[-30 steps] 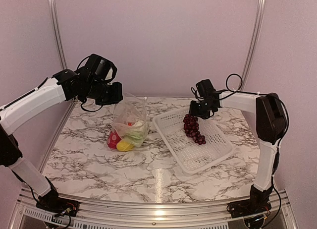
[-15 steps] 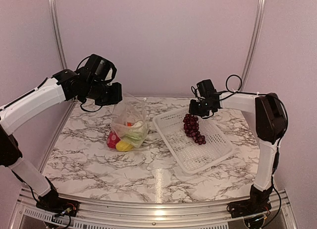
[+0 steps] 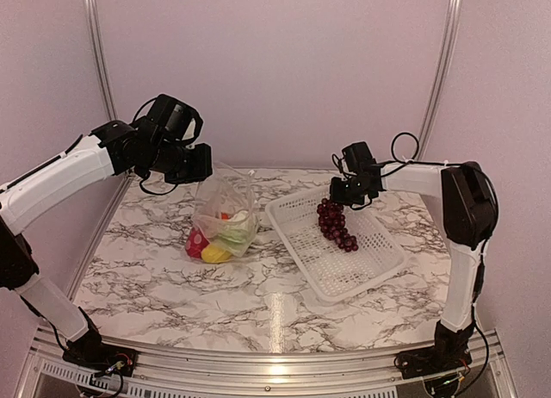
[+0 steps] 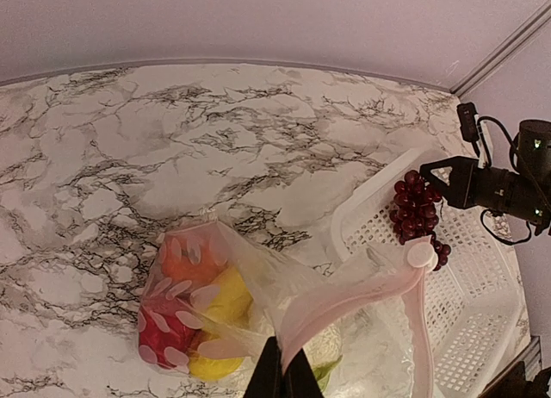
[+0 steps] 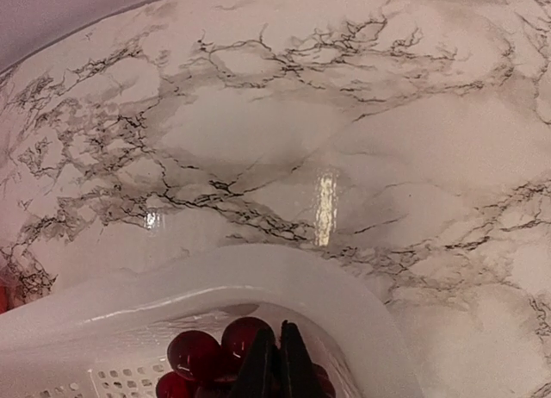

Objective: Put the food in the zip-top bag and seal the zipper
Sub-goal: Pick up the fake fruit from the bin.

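The marble table (image 3: 172, 286) carries the white basket (image 3: 349, 276) to the right and the zip-top bag (image 3: 225, 210) to the left. My left gripper (image 4: 281, 374) is pinched on the bag's mouth edge, holding it upright so that the food (image 3: 209, 245) stays inside. My right gripper (image 3: 346, 195) is clamped on the top of the grape bunch (image 3: 336, 224), which still lies in the basket, ready for transfer.

We see a white basket (image 3: 366, 256) with little holes on the right side of the frame. It sits on a marble counter (image 3: 172, 277). A plain wall (image 3: 275, 71) and two shiny poles (image 3: 95, 62) stand behind.
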### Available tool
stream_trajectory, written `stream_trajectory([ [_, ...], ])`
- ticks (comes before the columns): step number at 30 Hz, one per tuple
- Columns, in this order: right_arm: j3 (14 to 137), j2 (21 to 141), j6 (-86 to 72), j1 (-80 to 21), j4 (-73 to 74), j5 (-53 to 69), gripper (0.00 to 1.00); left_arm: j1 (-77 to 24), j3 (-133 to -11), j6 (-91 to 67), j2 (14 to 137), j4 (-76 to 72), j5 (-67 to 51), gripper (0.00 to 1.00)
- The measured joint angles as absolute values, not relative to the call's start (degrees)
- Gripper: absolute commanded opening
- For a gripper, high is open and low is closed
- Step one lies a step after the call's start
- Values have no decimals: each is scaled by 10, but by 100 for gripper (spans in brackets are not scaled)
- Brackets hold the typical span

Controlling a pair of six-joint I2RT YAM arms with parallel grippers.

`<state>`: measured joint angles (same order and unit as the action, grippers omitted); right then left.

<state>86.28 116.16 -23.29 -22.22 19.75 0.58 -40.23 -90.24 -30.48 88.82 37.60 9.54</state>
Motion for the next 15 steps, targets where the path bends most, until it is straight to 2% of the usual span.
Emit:
stream_trajectory([
  [6, 852, 1139, -225, -222, 206, 6, 0, -402, -902, -305, 888, 376, 95, 0],
  [15, 849, 1032, -220, -222, 226, 14, 0, -402, -902, -299, 888, 376, 99, 0],
])
